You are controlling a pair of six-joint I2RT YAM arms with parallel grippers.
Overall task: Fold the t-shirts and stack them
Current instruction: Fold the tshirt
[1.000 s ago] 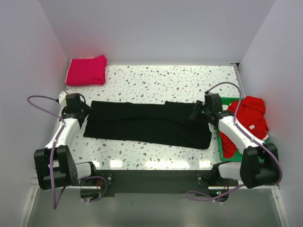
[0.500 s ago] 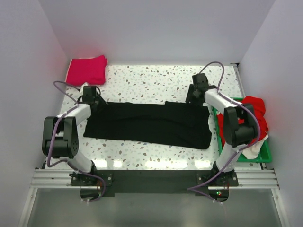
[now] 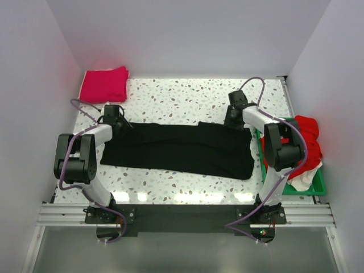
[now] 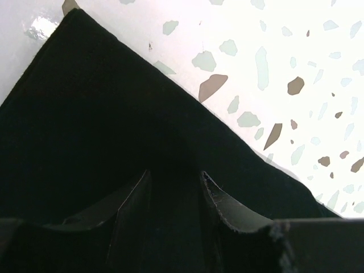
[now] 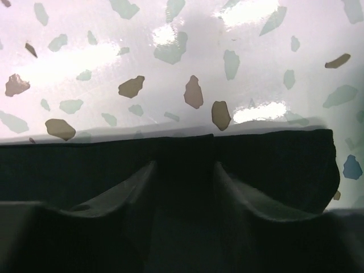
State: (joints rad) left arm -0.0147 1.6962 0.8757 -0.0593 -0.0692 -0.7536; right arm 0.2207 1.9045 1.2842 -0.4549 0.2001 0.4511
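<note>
Cloth was our worry: the black t-shirt (image 3: 179,149) lay flat on the table (image 3: 182,94), its far corners under our hands. Left hand (image 3: 119,122) and right hand (image 3: 230,118) stood half-open just inside its edge, nothing visibly pinched. We judged either could close on one layer or miss, skewing the fold. A second earlier both sat back at the shirt's ends.
</note>
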